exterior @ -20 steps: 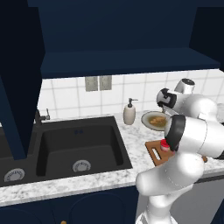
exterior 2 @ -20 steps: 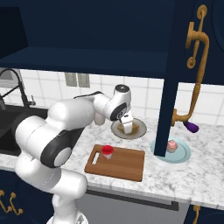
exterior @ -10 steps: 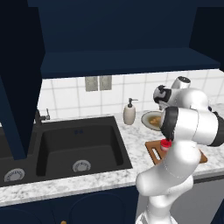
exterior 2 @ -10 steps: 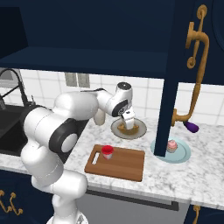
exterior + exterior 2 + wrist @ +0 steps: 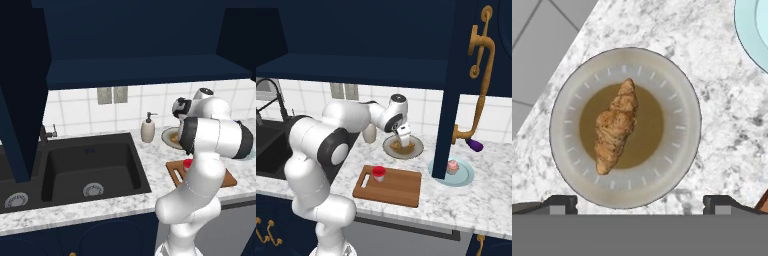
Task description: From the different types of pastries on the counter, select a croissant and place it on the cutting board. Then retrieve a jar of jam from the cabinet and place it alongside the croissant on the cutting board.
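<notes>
White marble desk ran under navy cabinets in the left base view, with a black sink set into it and a soap bottle by the tiled wall. Beyond the bottle sat a plate, largely hidden by the arm. A board lay in front with a red-lidded jar on it.

From the right base view, the gripper hung over the plate, above the croissant, though contact was hard to judge. Nearer the front edge, the board carried the jar by its handle end. To the right, a cupcake sat on a pale blue plate, beside an open cabinet door with a brass handle.

Looking down from the hand view, the croissant lay in the brown centre of the plate. Both fingertips stood wide apart at the plate's near rim, holding nothing, so the gripper was open. Part of the blue plate showed at the corner.
</notes>
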